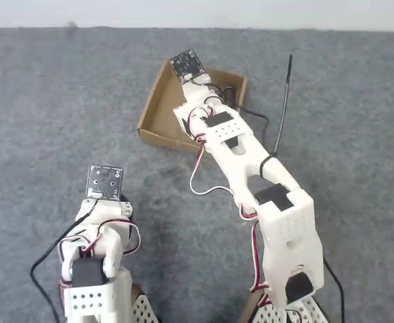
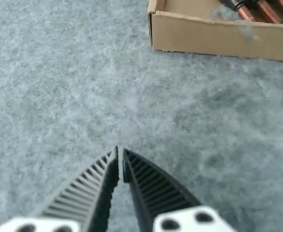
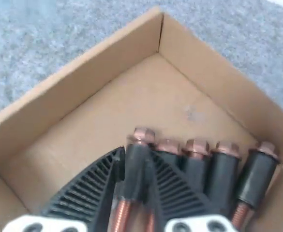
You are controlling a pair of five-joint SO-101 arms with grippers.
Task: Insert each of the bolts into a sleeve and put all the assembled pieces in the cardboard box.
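The cardboard box [image 3: 83,82] lies under my right gripper [image 3: 136,157], which is closing on an assembled piece [image 3: 140,140], a copper bolt in a black sleeve. That piece stands at the end of a row of several assembled pieces [image 3: 226,169] lying side by side on the box floor. In the high view the right arm stretches over the box [image 1: 157,111]. My left gripper [image 2: 120,152] is shut with nothing in it, low over the grey carpet, a little way from the box [image 2: 214,34]. Copper bolt ends [image 2: 257,9] show over the box wall.
Grey carpet [image 1: 62,101] covers the table all around the box. A black cable [image 1: 282,108] runs along the right side of the right arm. The left arm [image 1: 99,229] sits at the near left.
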